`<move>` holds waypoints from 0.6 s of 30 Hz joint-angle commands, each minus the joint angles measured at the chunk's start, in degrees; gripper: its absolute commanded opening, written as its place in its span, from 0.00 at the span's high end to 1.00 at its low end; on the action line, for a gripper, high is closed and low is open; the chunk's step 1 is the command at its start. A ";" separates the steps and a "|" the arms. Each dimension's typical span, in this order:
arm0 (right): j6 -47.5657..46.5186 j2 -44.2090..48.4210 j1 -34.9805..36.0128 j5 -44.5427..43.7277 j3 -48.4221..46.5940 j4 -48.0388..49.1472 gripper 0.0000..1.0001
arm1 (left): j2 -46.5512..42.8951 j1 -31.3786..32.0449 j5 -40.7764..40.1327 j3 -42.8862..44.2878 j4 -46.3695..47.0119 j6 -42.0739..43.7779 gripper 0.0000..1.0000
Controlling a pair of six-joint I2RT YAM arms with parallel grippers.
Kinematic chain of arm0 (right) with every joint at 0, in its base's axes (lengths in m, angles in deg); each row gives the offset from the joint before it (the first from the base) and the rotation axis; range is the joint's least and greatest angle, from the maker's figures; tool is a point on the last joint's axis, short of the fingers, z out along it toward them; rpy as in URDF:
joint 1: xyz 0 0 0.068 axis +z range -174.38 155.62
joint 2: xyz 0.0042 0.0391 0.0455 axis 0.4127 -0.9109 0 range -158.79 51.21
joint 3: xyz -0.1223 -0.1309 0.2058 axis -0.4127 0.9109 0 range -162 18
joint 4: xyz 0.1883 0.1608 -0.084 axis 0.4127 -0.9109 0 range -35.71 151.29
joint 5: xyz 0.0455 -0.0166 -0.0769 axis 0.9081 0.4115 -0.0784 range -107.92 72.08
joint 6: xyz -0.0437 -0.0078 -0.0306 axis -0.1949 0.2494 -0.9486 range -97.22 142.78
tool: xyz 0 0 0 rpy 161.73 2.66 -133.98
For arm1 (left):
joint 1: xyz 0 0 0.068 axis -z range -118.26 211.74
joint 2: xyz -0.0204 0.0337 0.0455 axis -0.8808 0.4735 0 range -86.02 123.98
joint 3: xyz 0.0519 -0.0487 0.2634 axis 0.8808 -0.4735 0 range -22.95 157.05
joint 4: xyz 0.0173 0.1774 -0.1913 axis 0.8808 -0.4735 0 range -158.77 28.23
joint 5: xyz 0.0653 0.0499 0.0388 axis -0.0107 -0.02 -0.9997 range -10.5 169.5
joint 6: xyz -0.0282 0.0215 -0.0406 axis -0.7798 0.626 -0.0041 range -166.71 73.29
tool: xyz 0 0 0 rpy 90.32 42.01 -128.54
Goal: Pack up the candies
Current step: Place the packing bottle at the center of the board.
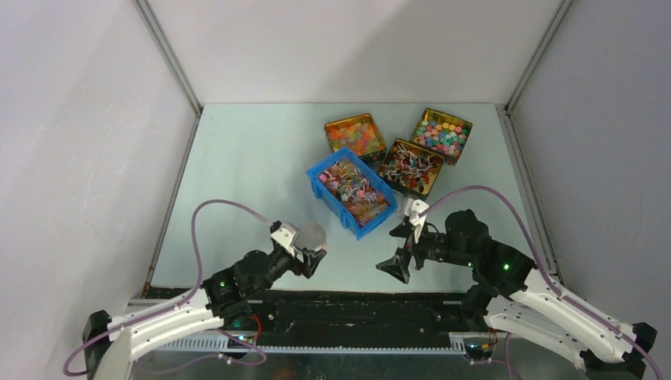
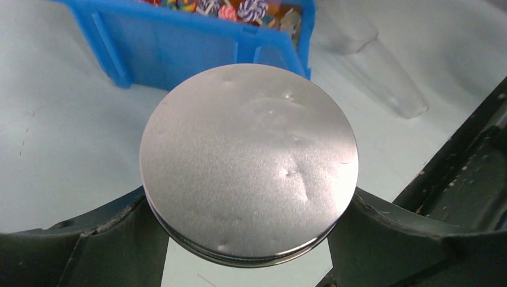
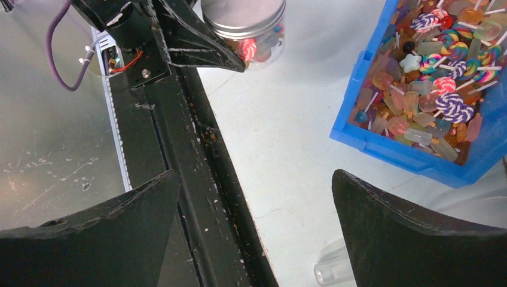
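The candies fill a blue bin mid-table, a mix of pink, red, orange and brownish sweets, some on sticks. A clear jar with a round silver lid is held in the air near the table's front edge with a few candies inside. My left gripper is shut on the jar at lid height, one finger on each side. My right gripper hovers open and empty to the jar's right, above the front edge.
Three gold tins of other sweets stand behind the bin. A clear plastic piece lies on the table by the bin's near corner. A black rail runs along the table's front edge.
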 commanded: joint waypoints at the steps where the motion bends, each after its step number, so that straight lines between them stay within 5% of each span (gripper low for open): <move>1: 1.18 -0.31 -1.10 2.11 0.28 0.49 0.00 | 4.33 -1.91 2.73 1.06 3.60 0.14 0.64; 18: 1.17 -0.75 -4.17 4.28 0.69 -0.36 0.00 | 19.59 -11.54 12.59 -3.66 19.32 -0.10 0.66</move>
